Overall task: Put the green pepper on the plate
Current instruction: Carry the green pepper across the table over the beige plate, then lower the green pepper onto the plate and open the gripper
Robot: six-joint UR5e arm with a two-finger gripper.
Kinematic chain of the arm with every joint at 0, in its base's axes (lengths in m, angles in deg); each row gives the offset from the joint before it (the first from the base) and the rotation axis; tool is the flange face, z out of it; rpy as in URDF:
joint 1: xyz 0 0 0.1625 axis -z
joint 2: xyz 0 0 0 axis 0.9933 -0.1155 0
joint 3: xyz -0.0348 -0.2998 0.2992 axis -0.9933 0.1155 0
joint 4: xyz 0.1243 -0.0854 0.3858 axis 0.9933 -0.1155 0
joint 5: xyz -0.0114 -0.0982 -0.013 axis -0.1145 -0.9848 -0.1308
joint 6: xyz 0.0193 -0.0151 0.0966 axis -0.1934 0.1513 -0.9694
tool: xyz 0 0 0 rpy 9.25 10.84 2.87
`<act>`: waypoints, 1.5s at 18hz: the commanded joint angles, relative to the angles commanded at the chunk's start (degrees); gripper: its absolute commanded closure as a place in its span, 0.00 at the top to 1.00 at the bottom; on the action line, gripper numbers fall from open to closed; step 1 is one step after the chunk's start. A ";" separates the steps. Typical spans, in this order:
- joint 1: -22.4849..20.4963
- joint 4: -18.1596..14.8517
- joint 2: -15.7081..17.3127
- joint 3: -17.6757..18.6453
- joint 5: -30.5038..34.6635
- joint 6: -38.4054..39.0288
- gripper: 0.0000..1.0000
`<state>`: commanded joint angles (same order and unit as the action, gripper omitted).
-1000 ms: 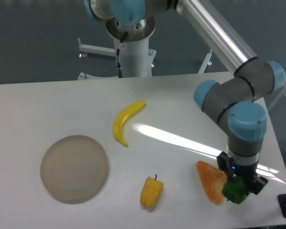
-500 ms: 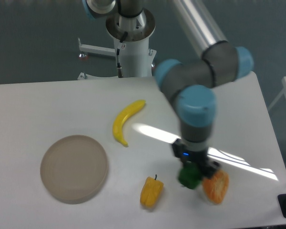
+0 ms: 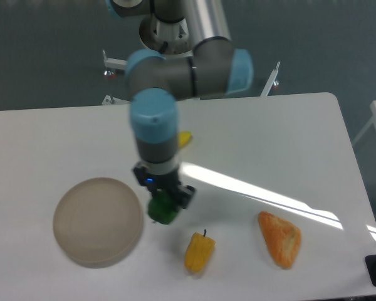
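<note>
One gripper [image 3: 165, 202] points straight down, clamping the blocky green pepper [image 3: 162, 211] just right of the plate [image 3: 98, 221]

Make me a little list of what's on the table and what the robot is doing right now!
pincer: shut on the green pepper, carrying it above the table
plate: beige, round, nothing on it, just left of the pepper
yellow pepper: lying near the front edge
banana: mostly hidden behind the arm
orange food piece: on the right side
task status: pepper not yet on the plate
</note>
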<state>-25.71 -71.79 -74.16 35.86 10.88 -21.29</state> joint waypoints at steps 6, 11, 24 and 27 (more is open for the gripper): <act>2.73 7.02 -0.70 3.25 -1.77 3.09 0.35; 4.23 9.14 -3.42 3.52 -1.24 5.11 0.35; 5.11 12.04 -6.68 4.75 -0.28 5.91 0.35; 5.11 12.13 -6.86 5.10 -0.27 5.91 0.36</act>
<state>-20.61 -59.66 -81.02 40.95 10.61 -15.38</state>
